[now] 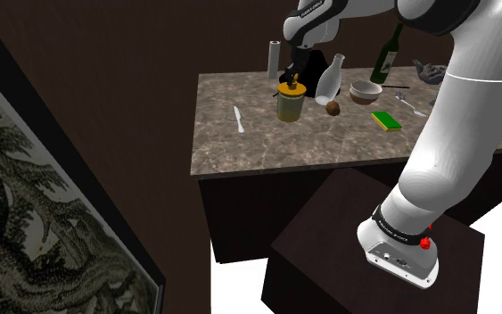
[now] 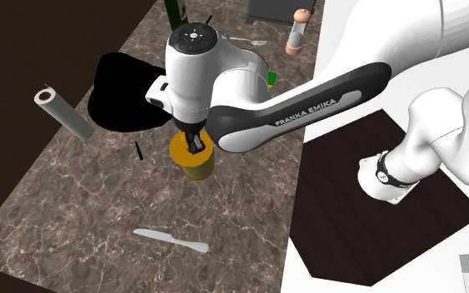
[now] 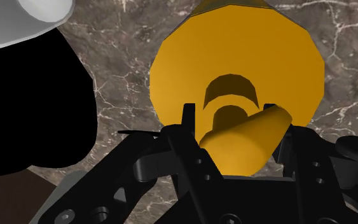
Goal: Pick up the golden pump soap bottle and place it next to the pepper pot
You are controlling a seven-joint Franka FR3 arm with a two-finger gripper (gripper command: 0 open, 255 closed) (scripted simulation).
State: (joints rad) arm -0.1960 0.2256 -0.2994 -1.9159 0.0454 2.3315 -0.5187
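Note:
The golden pump soap bottle (image 1: 291, 103) stands upright on the marble counter (image 1: 258, 147), near its back middle in the shoulder view. My gripper (image 1: 294, 77) comes straight down onto its top. In the wrist view the two black fingers (image 3: 187, 127) clasp the yellow pump head (image 3: 244, 137) between them, above the round golden body (image 3: 177, 70). From the second exterior view, the gripper (image 2: 193, 146) hides the pump and the bottle (image 2: 194, 164) rests on the counter. The pepper pot (image 2: 296, 36) stands far off, toward that view's top right.
Beside the bottle are a grey cylinder (image 1: 275, 57), a clear bottle (image 1: 332, 75), a small brown object (image 1: 333, 108), a bowl (image 1: 366, 90), a green glass bottle (image 1: 389, 52), a green sponge (image 1: 386, 120) and a knife (image 1: 238, 119). A black patch (image 2: 124, 91) lies next to the soap bottle.

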